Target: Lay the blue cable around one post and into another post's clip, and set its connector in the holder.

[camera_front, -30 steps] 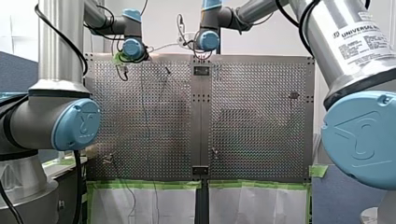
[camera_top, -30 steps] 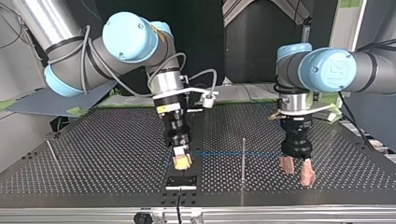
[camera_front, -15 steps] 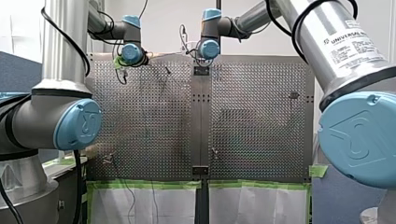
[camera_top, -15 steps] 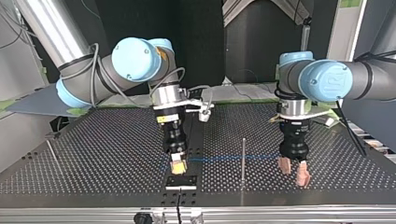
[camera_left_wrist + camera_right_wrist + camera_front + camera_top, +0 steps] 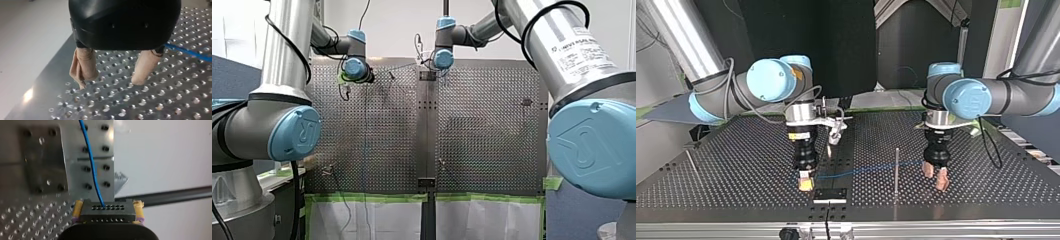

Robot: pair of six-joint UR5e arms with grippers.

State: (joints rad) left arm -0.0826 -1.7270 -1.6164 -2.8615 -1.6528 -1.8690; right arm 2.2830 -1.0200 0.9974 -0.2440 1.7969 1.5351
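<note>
In the top view my right gripper (image 5: 806,184), with yellow pads, is shut on the black connector (image 5: 806,181), just beside the black holder plate (image 5: 830,194). The right wrist view shows the connector (image 5: 104,210) clamped between the pads, the blue cable (image 5: 93,167) leaving its face. The blue cable (image 5: 861,170) runs low over the table, slanting past a thin upright post (image 5: 896,167) toward my left gripper (image 5: 936,176). That gripper is open above the perforated plate, its beige fingers (image 5: 84,66) apart with nothing between them; the cable (image 5: 188,52) lies beside it.
A second thin post (image 5: 691,162) leans at the top view's left. The table's near rail (image 5: 936,227) runs along its front edge. In the front view small posts (image 5: 441,163) and a second black plate (image 5: 427,183) stand on the perforated table (image 5: 487,140).
My right gripper has carried the connector toward the top view's left and a little lower. My left gripper has shifted toward the post. The cable now slants.
</note>
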